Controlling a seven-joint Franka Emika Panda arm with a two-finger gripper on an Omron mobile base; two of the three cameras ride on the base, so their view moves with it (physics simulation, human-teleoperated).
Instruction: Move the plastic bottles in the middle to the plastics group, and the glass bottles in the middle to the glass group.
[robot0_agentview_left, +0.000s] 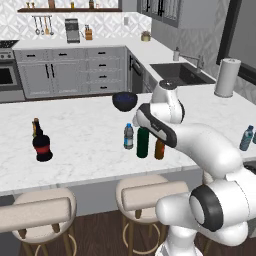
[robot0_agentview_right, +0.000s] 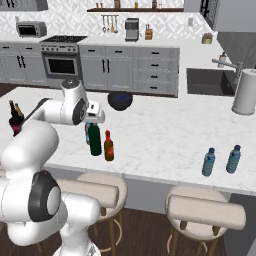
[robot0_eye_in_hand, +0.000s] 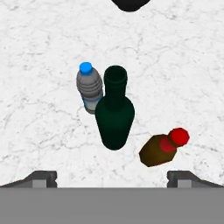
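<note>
- Far left of the marble counter (robot0_agentview_left: 90, 150): the glass group, a squat black bottle (robot0_agentview_left: 43, 147) with a red label, and a slim brown bottle (robot0_agentview_left: 36, 127) just behind it. Both upright, well apart from the middle.
- Middle, near the front edge: three bottles standing close together. Leftmost is the small water bottle (robot0_eye_in_hand: 89, 89), clear plastic with a blue cap. Judged light, thin-walled, likely to dent or slip; best taken round the ribbed body, gently.
- Just beside it, the tall green bottle (robot0_eye_in_hand: 114, 116), upright. Judged heavy, rigid, smooth and breakable; the tall neck makes it tippy, so a hold on the upper body below the shoulder looks safest.
- Next right, the amber bottle (robot0_eye_in_hand: 158, 151) with a red top, shorter. Glass again: stiff, slick, fragile; grip mid-body.
- Above the trio: the gripper (robot0_eye_in_hand: 112, 179), fingers spread wide, holding nothing, looking straight down on the three.
- Behind the trio: a dark bowl (robot0_agentview_left: 124, 101).
- Far right of the counter: the plastics group, two bluish bottles (robot0_agentview_right: 209, 162), upright, side by side, well apart from the middle.
</note>
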